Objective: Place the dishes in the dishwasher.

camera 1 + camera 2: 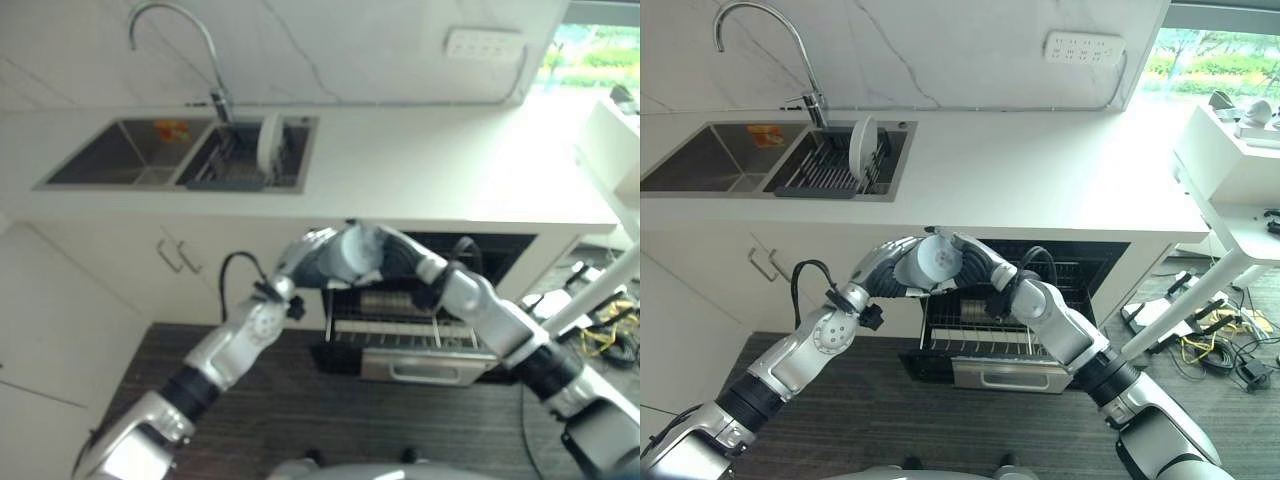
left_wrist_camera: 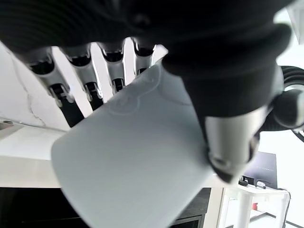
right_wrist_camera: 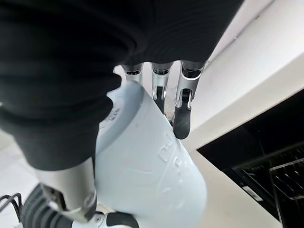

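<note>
A pale blue cup (image 1: 936,262) hangs in the air just under the counter edge, above the open dishwasher (image 1: 990,340). My left hand (image 1: 888,270) grips it from the left and my right hand (image 1: 982,266) from the right. In the left wrist view the cup (image 2: 137,161) lies between the fingers (image 2: 90,90) and the thumb (image 2: 232,142). The right wrist view shows the cup (image 3: 152,166) pinched the same way between thumb (image 3: 66,190) and fingers (image 3: 183,114). A white plate (image 1: 862,145) stands upright in the sink's drying rack.
The dishwasher's wire rack (image 1: 400,325) is pulled out over the dark floor. A double sink (image 1: 700,160) with a tall faucet (image 1: 770,30) sits at the counter's left. White counter (image 1: 1040,170) runs right; a white table (image 1: 1240,190) stands at far right.
</note>
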